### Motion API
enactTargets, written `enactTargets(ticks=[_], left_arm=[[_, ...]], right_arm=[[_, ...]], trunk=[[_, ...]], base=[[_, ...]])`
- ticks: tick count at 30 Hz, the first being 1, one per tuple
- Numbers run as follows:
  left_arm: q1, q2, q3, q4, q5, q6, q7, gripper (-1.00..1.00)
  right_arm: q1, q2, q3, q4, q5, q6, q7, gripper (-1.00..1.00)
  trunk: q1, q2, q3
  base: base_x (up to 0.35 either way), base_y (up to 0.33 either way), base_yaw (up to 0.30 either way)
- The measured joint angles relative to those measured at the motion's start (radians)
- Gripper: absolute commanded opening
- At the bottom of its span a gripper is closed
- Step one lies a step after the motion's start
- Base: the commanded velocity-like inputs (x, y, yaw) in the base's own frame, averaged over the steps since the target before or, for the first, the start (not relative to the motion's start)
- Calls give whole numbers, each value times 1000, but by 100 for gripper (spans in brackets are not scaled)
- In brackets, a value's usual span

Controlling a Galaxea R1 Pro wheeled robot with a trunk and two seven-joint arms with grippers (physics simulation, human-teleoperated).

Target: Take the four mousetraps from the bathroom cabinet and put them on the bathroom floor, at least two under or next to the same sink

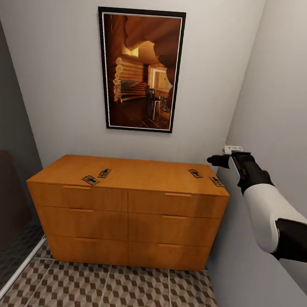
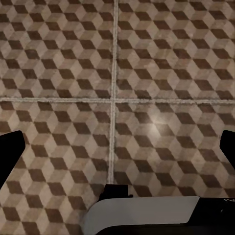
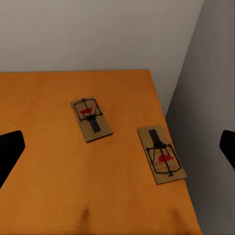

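While hovering over the right end of the low orange-brown wooden cabinet [image 1: 129, 174], the black right gripper [image 1: 217, 160] has its jaws spread wide and nothing held, in the wrist view with the two black fingertips [image 3: 10, 152] at opposite sides. Best aimed at the flat tan wooden mousetrap at the cabinet's right edge [image 3: 161, 153], near the front right corner: descend straight, straddle the board across its short width, close on the wood, not the dark wire. Worth minding the grey side wall [image 1: 286, 89] just beside that edge; little room for the outer finger. Second similar trap [image 3: 91, 118] just inboard, apart from the first, easier to reach. Two more tan traps, one [image 1: 90, 180] near the front left edge, another [image 1: 104, 172] just behind it. Left gripper [image 2: 117, 161] likewise spread open and empty, pointing down at the cube-patterned brown-and-beige tiled bathroom floor [image 2: 58, 58]. Above the cabinet, a black-framed picture of a log interior [image 1: 138, 70], well clear. Small white piece is part of the right gripper.
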Motion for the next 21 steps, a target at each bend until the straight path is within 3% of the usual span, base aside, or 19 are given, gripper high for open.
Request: enactTargets(ticks=[21], left_arm=[[0,0,1,25,-1,0,0,100]], right_arm=[[0,-44,2,79,-2,-73,4,100]], trunk=[[0,0,0]], base=[[0,0,0]])
